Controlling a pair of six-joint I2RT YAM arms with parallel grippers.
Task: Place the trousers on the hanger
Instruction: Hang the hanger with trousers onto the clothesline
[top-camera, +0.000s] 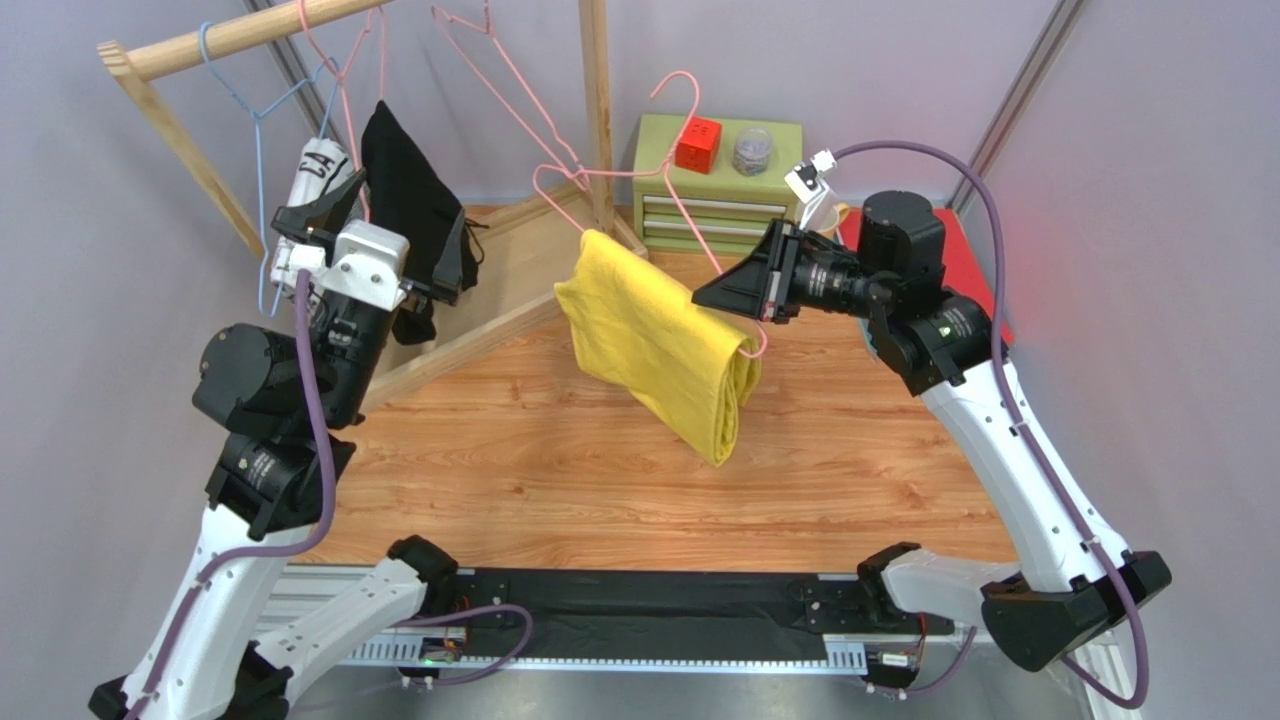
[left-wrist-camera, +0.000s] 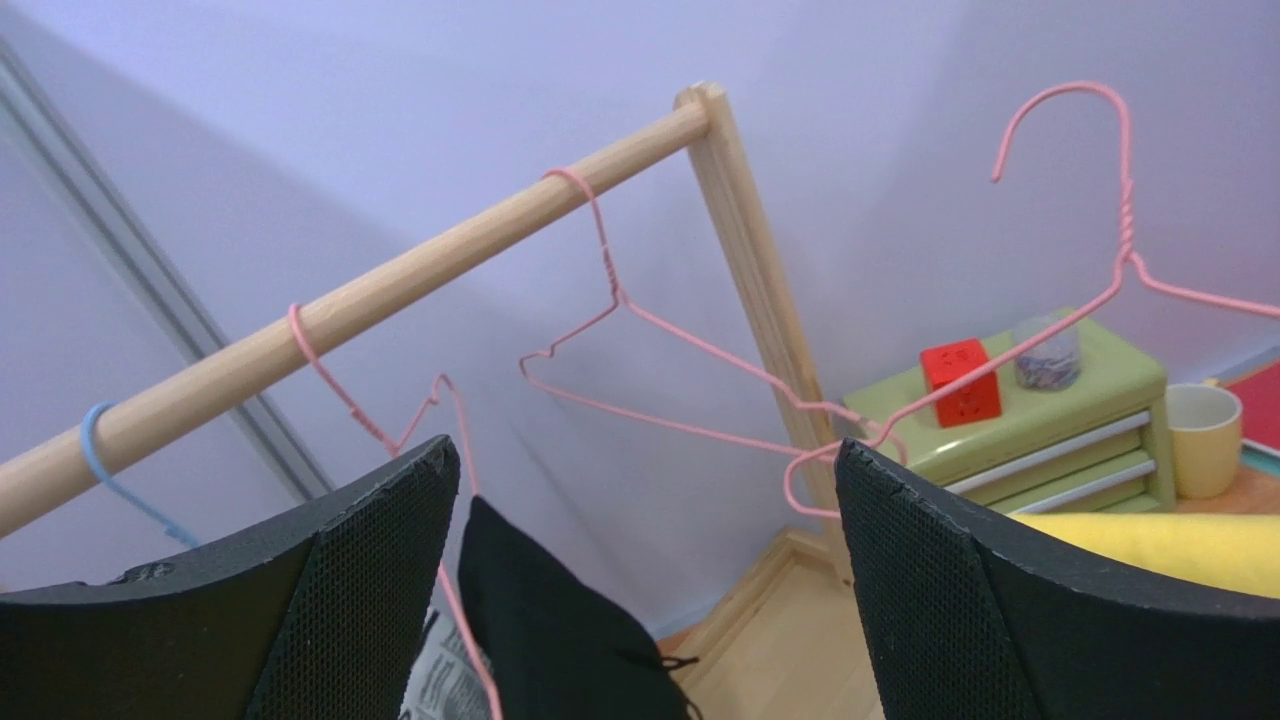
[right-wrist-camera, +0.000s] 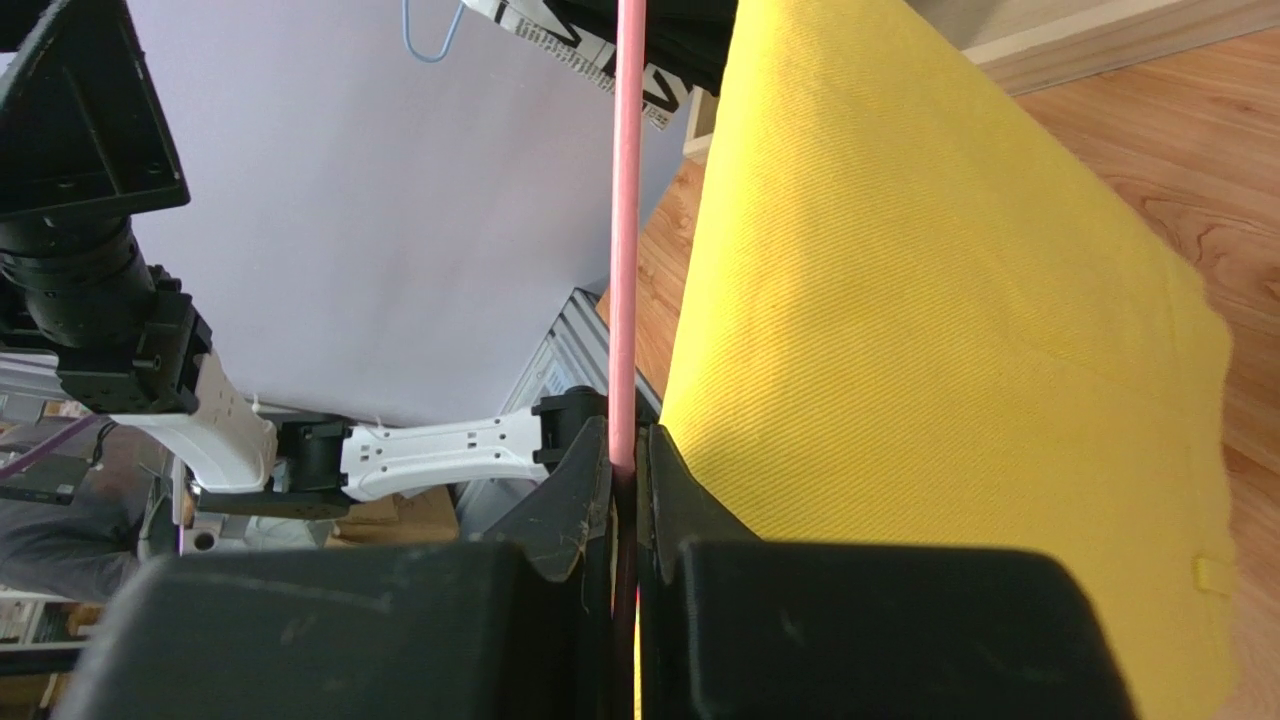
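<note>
Listing what you have in play, with the hazard against each

Right gripper (right-wrist-camera: 628, 495): pressed together on the thin pink wire clothes hanger (right-wrist-camera: 628, 225), pinching one sloping shoulder near its end; nothing else supports the hanger

Large bright yellow soft cloth trousers (top-camera: 661, 338): draped over the hanger's lower bar, folded double, hanging in the air above the wooden tabletop (top-camera: 601, 465), just beside your right fingers

Left gripper (left-wrist-camera: 643, 480): spread wide and holding nothing, up by the round wooden rail (left-wrist-camera: 376, 300) and the black garment (left-wrist-camera: 556, 630)

Hazard, twist: the whole load hangs off one thin wire in a narrow pinch; a quick wrist turn could let the wire roll between the pads and tip the bar

Hazard, slide: the bar looks tilted in the overhead view, so the cloth may creep along it and drop

Hazard, snag: other pink hangers (left-wrist-camera: 631, 323) crowd the rail; your hook could catch one on approach
</note>
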